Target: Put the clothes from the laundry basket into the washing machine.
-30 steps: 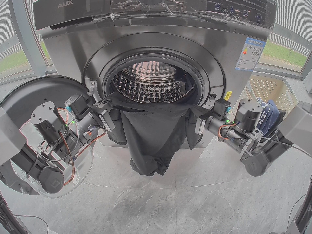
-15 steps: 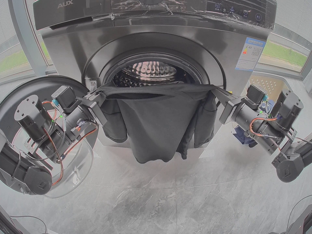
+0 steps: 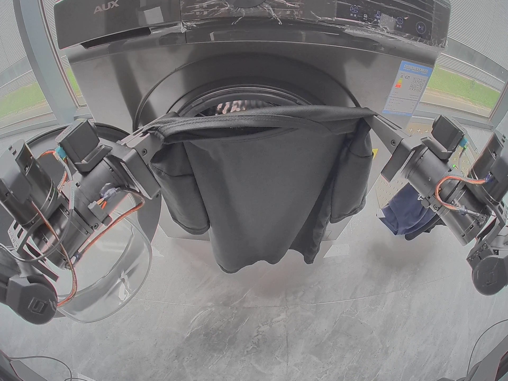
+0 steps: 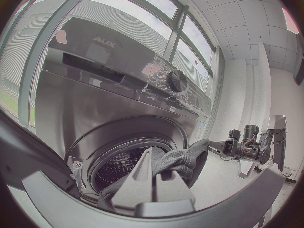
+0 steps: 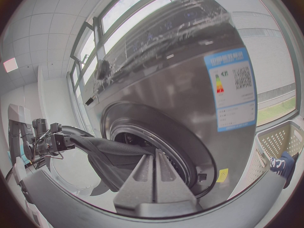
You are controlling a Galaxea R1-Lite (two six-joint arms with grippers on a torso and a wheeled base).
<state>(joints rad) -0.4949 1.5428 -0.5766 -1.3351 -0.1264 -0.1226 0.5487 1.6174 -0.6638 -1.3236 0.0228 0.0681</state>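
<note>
Head view: a black, soft knit garment [image 3: 254, 186] hangs stretched like a banner across the round mouth of the brushed-steel washing machine [image 3: 106, 80], pinched at either end of its top edge. The left gripper [image 3: 144, 138] has its jaws closed on one bunched corner, and the right gripper [image 3: 377, 123] is closed tight on the other. Behind the cloth sits the dimpled, perforated metal drum [image 4: 118, 162].

A second ago the garment sagged from the lower lip of the opening, its top slack. Both arms have since risen and drawn apart, pulling the top edge into a taut line across the upper part of the opening.

The hem hangs clear of the grey veined stone floor [image 3: 296, 324]. The machine's round door with its clear bowl-shaped window [image 3: 106, 271] stands swung open beside the left arm. At the machine's right side the beige perforated plastic laundry basket [image 5: 278, 143] holds a navy blue cloth [image 3: 405, 215], draped over its rim just behind the right arm.
</note>
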